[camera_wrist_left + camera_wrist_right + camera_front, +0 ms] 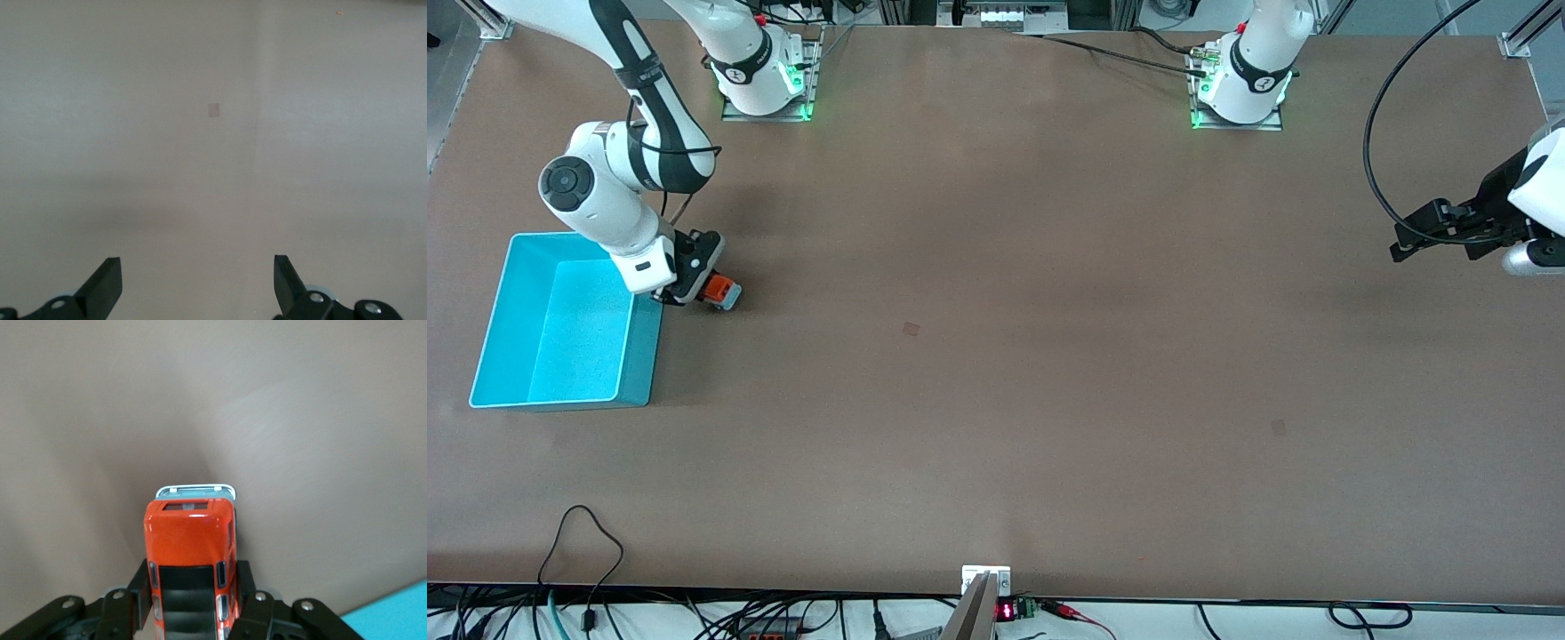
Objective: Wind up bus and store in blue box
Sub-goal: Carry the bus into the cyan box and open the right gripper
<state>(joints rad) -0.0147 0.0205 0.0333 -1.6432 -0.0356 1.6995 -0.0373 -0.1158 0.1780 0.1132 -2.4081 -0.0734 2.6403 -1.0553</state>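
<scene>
The small orange-red bus (720, 290) is held a little above the table right beside the blue box (560, 322), at the box's corner toward the robots' bases. My right gripper (704, 289) is shut on the bus, its fingers pressed against both sides. The right wrist view shows the bus (190, 553) with its dark roof panel between my right gripper (191, 587) and a corner of the blue box (393, 613). My left gripper (1405, 242) is open and empty, waiting at the left arm's end of the table; it also shows in the left wrist view (198, 280).
The blue box holds nothing visible. Small dark marks (911, 329) lie on the brown tabletop. Cables run along the table edge nearest the front camera.
</scene>
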